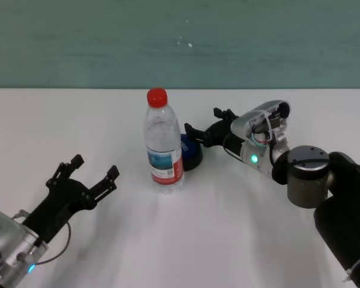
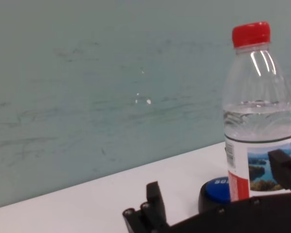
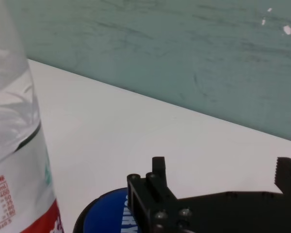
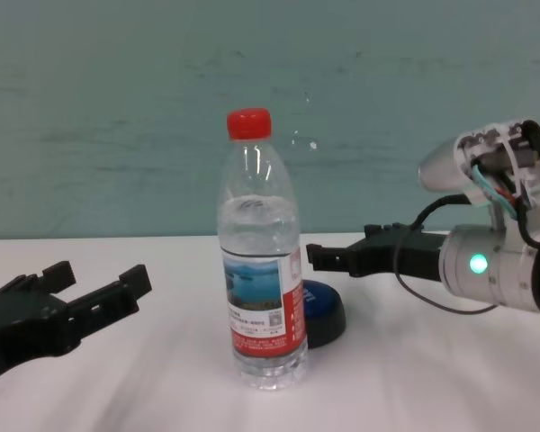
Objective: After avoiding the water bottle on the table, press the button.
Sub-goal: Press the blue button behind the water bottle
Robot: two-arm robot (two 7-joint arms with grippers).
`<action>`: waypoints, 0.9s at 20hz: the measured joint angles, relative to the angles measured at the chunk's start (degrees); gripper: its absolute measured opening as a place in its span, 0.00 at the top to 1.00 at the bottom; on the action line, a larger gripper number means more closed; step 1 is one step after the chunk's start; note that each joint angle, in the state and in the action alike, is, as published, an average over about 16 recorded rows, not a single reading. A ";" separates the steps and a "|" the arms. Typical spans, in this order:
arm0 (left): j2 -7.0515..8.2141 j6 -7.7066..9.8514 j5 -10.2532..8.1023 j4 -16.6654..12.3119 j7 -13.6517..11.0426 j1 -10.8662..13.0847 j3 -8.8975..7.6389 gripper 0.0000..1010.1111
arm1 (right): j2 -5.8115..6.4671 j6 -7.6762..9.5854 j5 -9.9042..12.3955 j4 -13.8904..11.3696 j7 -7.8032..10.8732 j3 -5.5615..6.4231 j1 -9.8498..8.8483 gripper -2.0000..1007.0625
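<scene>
Nearest, the left gripper [image 1: 91, 170] is idling with fingers spread, while the right gripper [image 1: 202, 129], also spread, is hovering just above the low blue-domed button [image 1: 189, 152], the tall red-capped clear water bottle [image 1: 162, 143] standing beside on the white table [image 1: 228, 228].

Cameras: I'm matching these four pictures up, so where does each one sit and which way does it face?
Head: high, looking down at the table, bottle, button; both arms show.
Chest: low, level with the bottle; right gripper above the button, left gripper apart.
Left wrist: faces the bottle; own fingers show.
Right wrist: above the button; own fingers show.
All share bottle and button.
</scene>
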 joint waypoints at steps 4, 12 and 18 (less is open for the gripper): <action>0.00 0.00 0.00 0.00 0.00 0.00 0.00 0.00 | -0.17 -0.28 0.19 0.75 0.10 -0.11 0.10 0.00; 0.00 0.00 0.00 0.00 0.00 0.00 0.00 0.00 | -0.40 -0.48 0.44 1.62 0.05 -0.23 -0.07 0.00; 0.00 0.00 0.00 0.00 0.00 0.00 0.00 0.00 | -0.50 -0.48 0.58 1.92 -0.03 -0.23 -0.33 0.00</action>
